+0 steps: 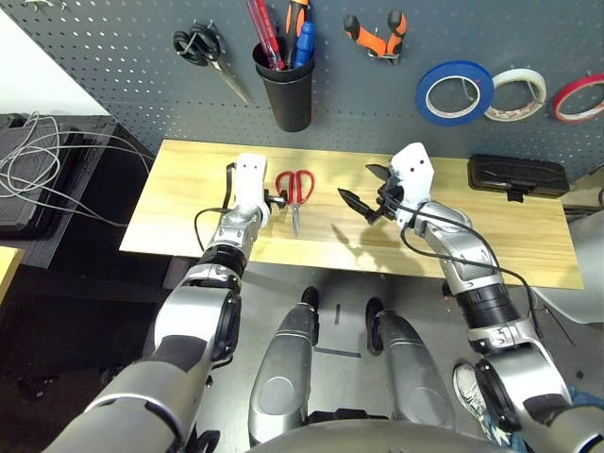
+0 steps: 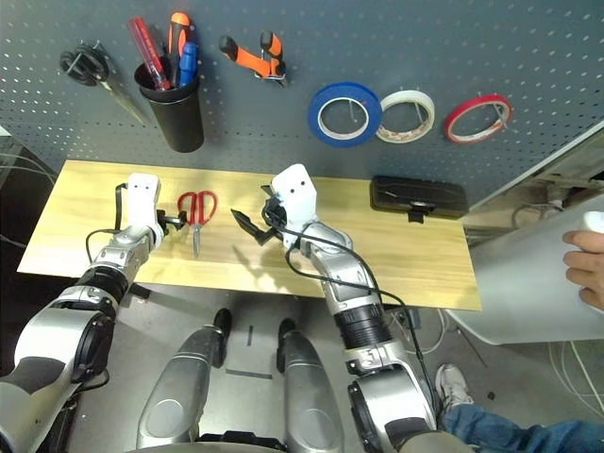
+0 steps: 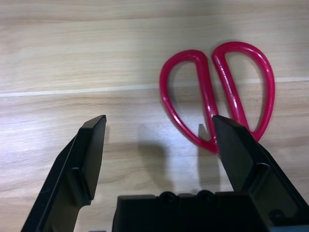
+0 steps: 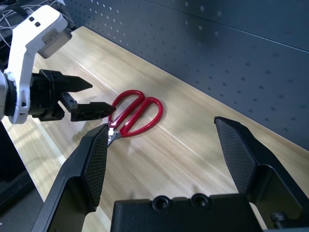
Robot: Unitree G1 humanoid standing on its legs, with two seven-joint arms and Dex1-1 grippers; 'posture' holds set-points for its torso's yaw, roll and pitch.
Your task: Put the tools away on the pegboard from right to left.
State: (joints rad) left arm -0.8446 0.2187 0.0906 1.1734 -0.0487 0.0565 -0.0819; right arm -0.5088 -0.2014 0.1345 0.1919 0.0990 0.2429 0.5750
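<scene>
The large dark grey-blue perforated pegboard (image 1: 377, 85) fills the top of the head view, and already carries the blue tape roll (image 1: 454, 92) at upper right, the orange-and-black-handled pliers (image 1: 376, 38) on a hook near top centre, and the slim blue-handled screwdriver (image 1: 304, 42) standing in the black cup (image 1: 286, 90). Below it the pale wooden table (image 1: 189, 165) crosses the middle of the frame, and the one tool left on it is the pair of red-handled scissors (image 1: 295, 193), lying flat left of centre with blades pointing toward the bottom edge. So I judge this the last step. The right gripper (image 1: 366, 203) hovers over mid-table with its jaws wide and empty. The left gripper (image 1: 278, 200) sits just beside the scissors' handles, jaws spread wide, nothing held. Next it needs to shift across until a handle loop lies between its fingers (image 3: 91, 150), close, lift, and carry the scissors to a free hook at upper left.
</scene>
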